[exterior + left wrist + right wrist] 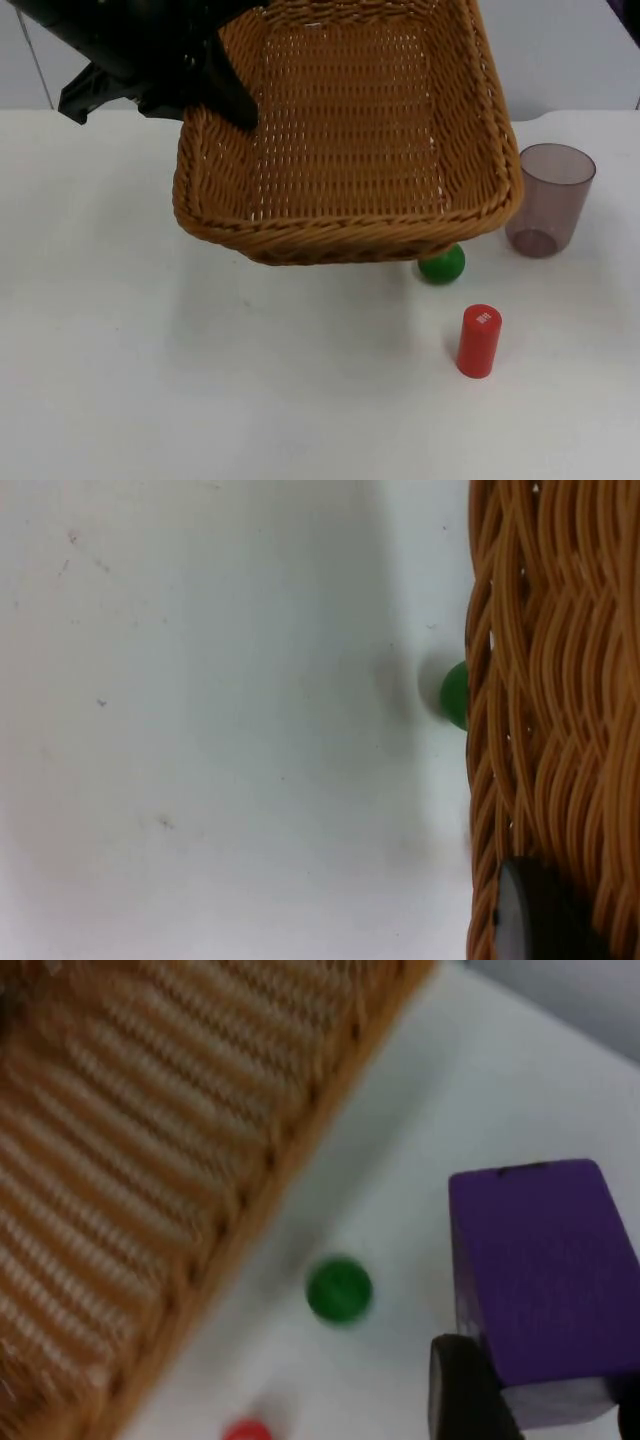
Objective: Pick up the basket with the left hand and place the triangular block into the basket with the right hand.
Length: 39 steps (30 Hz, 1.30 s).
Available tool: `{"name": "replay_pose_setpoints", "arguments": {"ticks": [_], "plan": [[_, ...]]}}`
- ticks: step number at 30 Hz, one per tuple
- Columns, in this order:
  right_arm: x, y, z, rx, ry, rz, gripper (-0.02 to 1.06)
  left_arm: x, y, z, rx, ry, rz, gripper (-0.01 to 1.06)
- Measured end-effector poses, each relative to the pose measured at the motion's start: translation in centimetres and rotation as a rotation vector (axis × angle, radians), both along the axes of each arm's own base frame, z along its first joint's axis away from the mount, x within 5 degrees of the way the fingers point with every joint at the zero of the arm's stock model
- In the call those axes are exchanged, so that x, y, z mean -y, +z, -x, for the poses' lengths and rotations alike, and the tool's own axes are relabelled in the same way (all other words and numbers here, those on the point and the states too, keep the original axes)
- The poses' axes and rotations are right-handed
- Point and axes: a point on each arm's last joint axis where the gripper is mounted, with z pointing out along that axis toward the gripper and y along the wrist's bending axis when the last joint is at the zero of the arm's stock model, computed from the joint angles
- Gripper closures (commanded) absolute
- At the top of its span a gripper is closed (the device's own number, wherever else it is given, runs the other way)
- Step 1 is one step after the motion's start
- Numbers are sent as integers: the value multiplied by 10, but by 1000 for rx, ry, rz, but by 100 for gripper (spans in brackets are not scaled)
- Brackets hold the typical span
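Above the table, left jaws clamped on empty wicker basket [350, 215] rim, right jaws gripping purple block [545, 1270].

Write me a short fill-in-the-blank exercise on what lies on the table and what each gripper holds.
1. The left gripper holds the wicker ____ by its rim.
2. The right gripper holds a block coloured ____.
3. The ball peeking from under the basket is ____.
4. The red cylinder stands nearer the camera than the see-through ____.

Missing words: basket; purple; green; cup
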Motion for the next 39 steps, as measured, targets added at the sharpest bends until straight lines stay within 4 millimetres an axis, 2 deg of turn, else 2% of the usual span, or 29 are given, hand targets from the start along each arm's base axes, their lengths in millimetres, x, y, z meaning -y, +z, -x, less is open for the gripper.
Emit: {"name": "replay_pose_setpoints", "arguments": {"ticks": [5,9,10,12,14,15,18,25,27,30,36,39], "plan": [[-19,5,1,81,49,-16,105,0,0,0,0,0,0,105],[-61,6,8,186,160,-23,105,0,0,0,0,0,0,105],[-61,6,8,186,160,-23,105,0,0,0,0,0,0,105],[-80,2,8,203,196,-32,105,0,0,0,0,0,0,105],[-93,0,3,206,207,-48,105,0,0,0,1,-2,-1,105],[-93,0,3,206,207,-48,105,0,0,0,1,-2,-1,105],[-111,-11,-13,174,208,-57,105,0,0,0,1,-2,-1,105],[-131,-35,-43,123,200,-45,105,0,0,0,1,-2,-1,105],[-133,-37,-47,117,199,-45,105,0,0,0,1,-2,-1,105],[-139,-51,-57,97,202,-19,105,0,0,0,1,-2,-1,105],[-145,-68,-61,75,225,42,104,0,0,0,1,-2,-1,105],[-147,-69,-60,71,229,51,94,0,0,0,1,-2,-1,105]]}}
